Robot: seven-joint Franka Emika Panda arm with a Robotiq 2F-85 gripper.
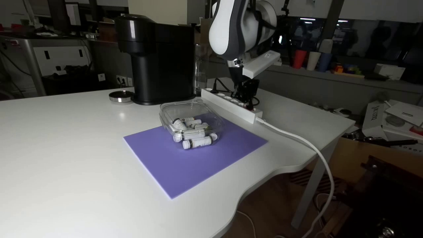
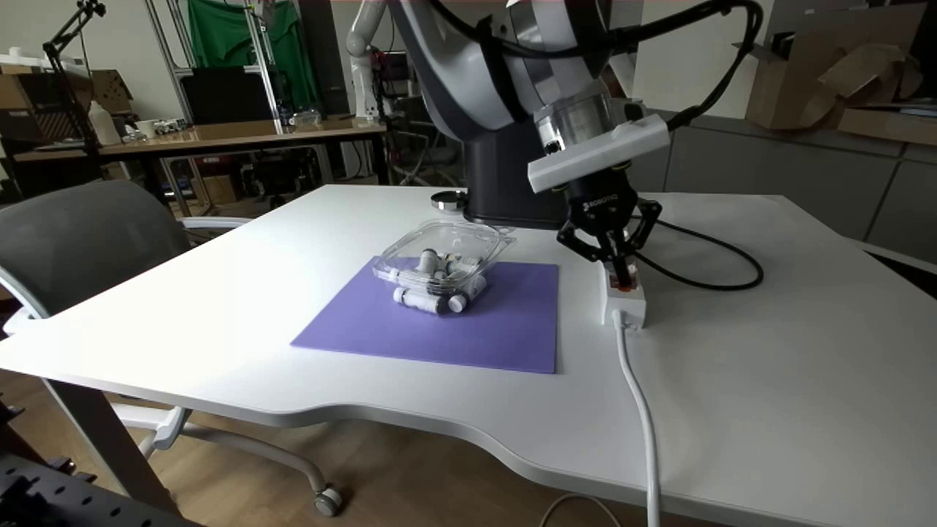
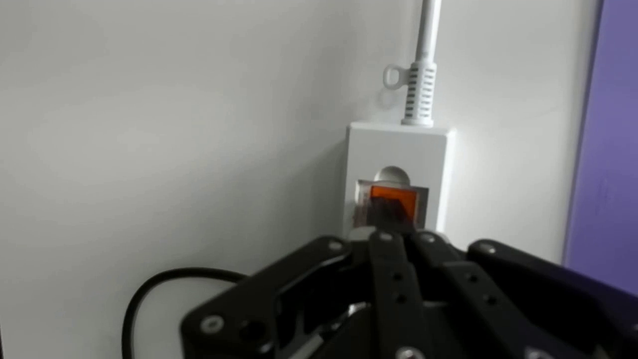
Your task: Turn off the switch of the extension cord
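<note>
The white extension cord (image 1: 228,105) lies on the table, and it also shows in an exterior view (image 2: 622,313) and the wrist view (image 3: 398,149). Its orange-red switch (image 3: 407,193) sits in a clear-framed recess near the end where the white cable (image 3: 427,35) leaves. The switch also shows as a small red patch in an exterior view (image 2: 626,288). My gripper (image 3: 391,214) points down with its fingers together and nothing between them. Its fingertips, also in both exterior views (image 1: 249,105) (image 2: 622,277), are at the switch and hide its lower part. I cannot tell whether they press it.
A clear plastic box (image 1: 167,114) with several small white bottles stands on a purple mat (image 1: 198,168) beside the cord. A black coffee machine (image 1: 165,62) stands behind. A black plug cable (image 2: 721,285) loops beside the strip. A round metal tray (image 1: 121,96) lies near the machine.
</note>
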